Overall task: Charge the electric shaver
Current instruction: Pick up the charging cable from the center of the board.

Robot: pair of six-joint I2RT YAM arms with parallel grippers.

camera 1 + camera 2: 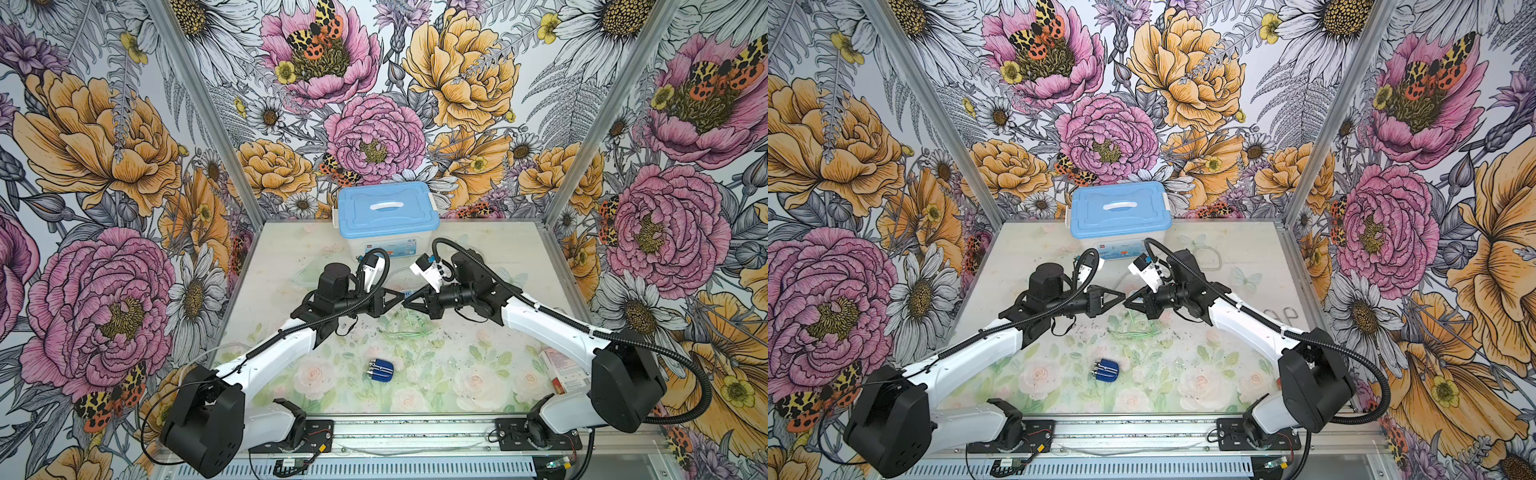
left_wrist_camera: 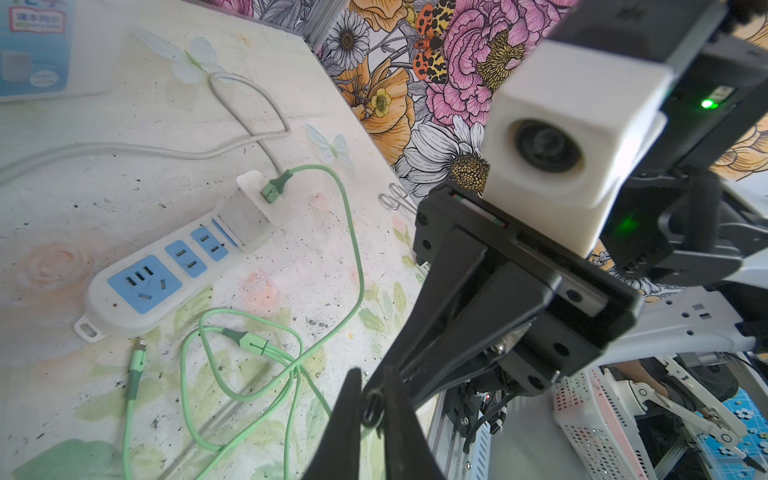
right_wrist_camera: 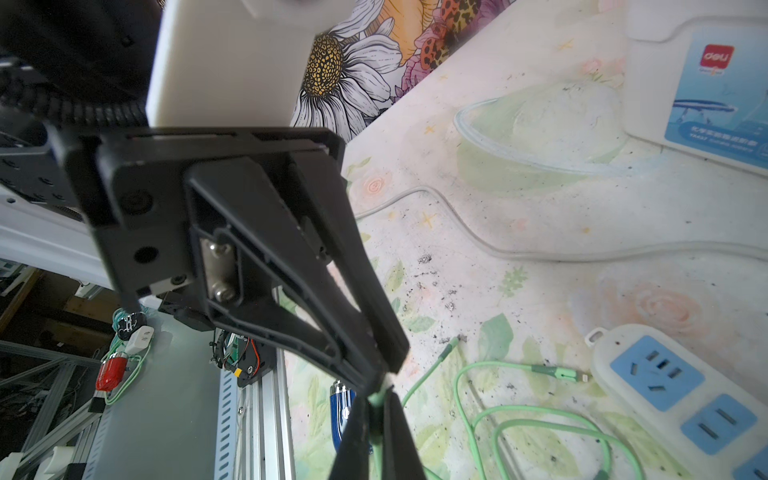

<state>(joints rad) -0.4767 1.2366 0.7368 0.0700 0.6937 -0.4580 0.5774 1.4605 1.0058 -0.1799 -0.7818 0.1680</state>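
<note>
The electric shaver [image 1: 380,370] [image 1: 1105,369] lies on its side near the table's front, dark blue with silver heads, untouched; the right wrist view shows it [image 3: 340,411] behind my fingers. Both grippers meet tip to tip above the table's middle. My right gripper [image 1: 406,304] [image 3: 376,400] is shut on the boot of a green cable [image 3: 519,415] just behind its plug. My left gripper [image 1: 401,296] [image 2: 371,376] has its jaws a little apart on either side of the plug's dark tip [image 2: 372,409]. The cable's other end sits in a white charger block [image 2: 257,208] on the power strip [image 2: 166,274].
A blue-lidded box [image 1: 388,212] stands at the back. A printed pattern [image 3: 540,137] lies left of it. The strip's grey cord [image 2: 124,151] loops across the table. A red and white carton [image 1: 561,365] sits by the right arm. Loose green cable loops [image 1: 399,328] lie under the grippers.
</note>
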